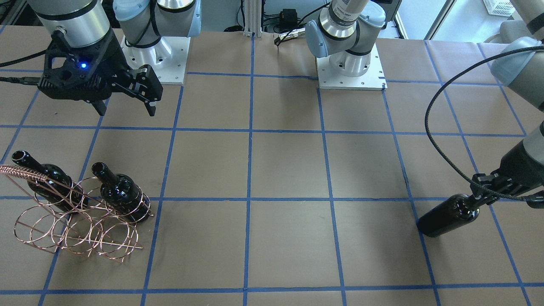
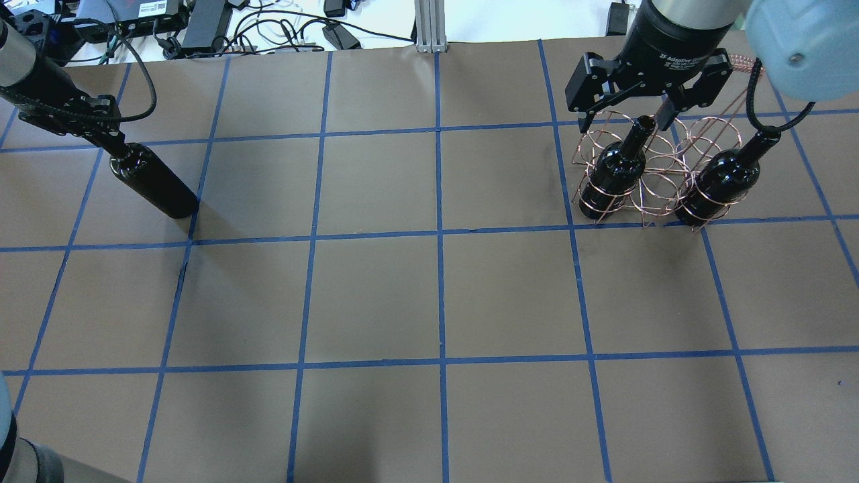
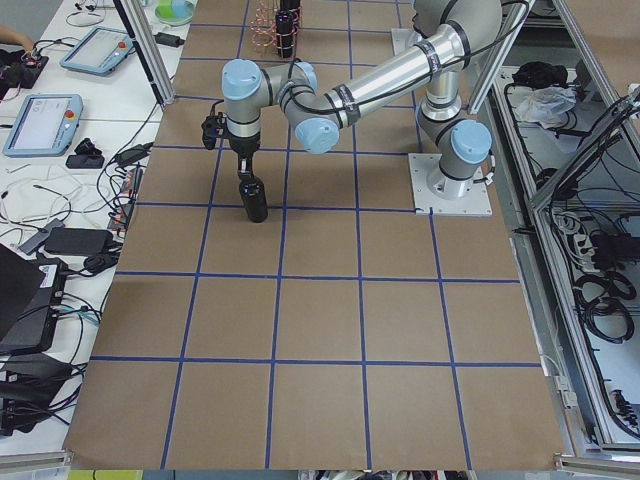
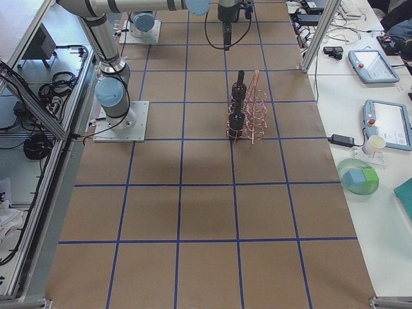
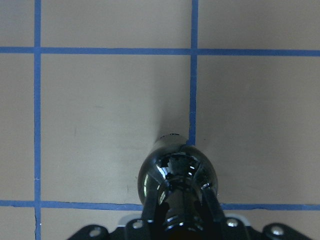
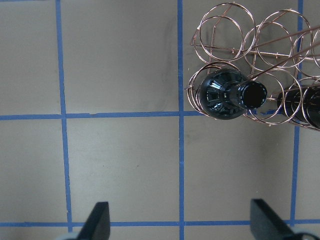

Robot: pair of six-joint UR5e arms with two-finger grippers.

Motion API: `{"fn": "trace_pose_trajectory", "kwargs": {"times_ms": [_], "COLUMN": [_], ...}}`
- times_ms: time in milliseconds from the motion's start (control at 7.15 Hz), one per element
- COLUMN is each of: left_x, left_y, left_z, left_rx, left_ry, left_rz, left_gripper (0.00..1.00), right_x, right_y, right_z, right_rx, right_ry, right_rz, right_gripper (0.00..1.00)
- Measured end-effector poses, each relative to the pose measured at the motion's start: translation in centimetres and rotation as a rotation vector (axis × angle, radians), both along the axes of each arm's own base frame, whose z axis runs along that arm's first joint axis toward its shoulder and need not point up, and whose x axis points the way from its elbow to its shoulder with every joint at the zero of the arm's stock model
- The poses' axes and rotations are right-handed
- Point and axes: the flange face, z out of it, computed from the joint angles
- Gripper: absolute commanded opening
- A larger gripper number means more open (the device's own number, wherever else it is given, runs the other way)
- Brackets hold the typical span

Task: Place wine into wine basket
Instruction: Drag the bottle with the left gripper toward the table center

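Glossy blk glass wine, thin copper-wire wine basket, matt brown paper table w/ blue tape

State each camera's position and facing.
Front-facing: across the table, facing the robot; left gripper grips the wine, right gripper open.
Overhead: behind the robot, looking down; both grippers.
Exterior left: table's end, left arm near.
Exterior right: opposite end, right arm near, wine basket.
Left wrist: straight down the wine.
Right wrist: down onto basket; fingers at bottom.
Shared: overhead and front-facing show two racked bottles.
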Motion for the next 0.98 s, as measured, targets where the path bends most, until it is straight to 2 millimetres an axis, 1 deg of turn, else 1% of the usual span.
{"fn": "trace_pose_trajectory", "kwargs": {"times_ms": [140, 280, 419, 559, 699, 839, 978], "left_x": [-1.2, -3.9, -8.7, -14.5, -19.7, -23.2, -25.6], "left_y": [0.6, 1.7, 2.7, 3.6, 4.6, 5.6, 6.4], "left_z": [1.5, 3.7, 5.9, 7.5, 8.5, 8.9, 8.6], "left_rx": [-0.007, -0.002, -0.002, -0.010, -0.016, -0.016, -0.006], "left_ry": [0.010, 0.028, 0.039, 0.048, 0.057, 0.065, 0.075], "left_rz": [0.006, 0.009, 0.012, 0.028, 0.036, 0.047, 0.070], "left_gripper": [0.00, 0.00, 0.00, 0.00, 0.00, 0.00, 0.00], "right_x": [0.0, 0.1, 0.1, 0.1, 0.1, 0.1, 0.1], "right_y": [0.0, 0.0, 0.0, 0.0, 0.0, 0.0, 0.0], "right_z": [0.0, 0.1, 0.1, 0.1, 0.1, 0.1, 0.0], "right_rx": [-0.002, -0.003, -0.004, -0.003, -0.004, -0.004, -0.004], "right_ry": [-0.002, -0.004, -0.004, -0.003, -0.004, -0.003, -0.003], "right_rz": [0.003, 0.005, 0.007, 0.008, 0.008, 0.008, 0.009], "right_gripper": [1.00, 1.00, 1.00, 1.00, 1.00, 1.00, 1.00]}}
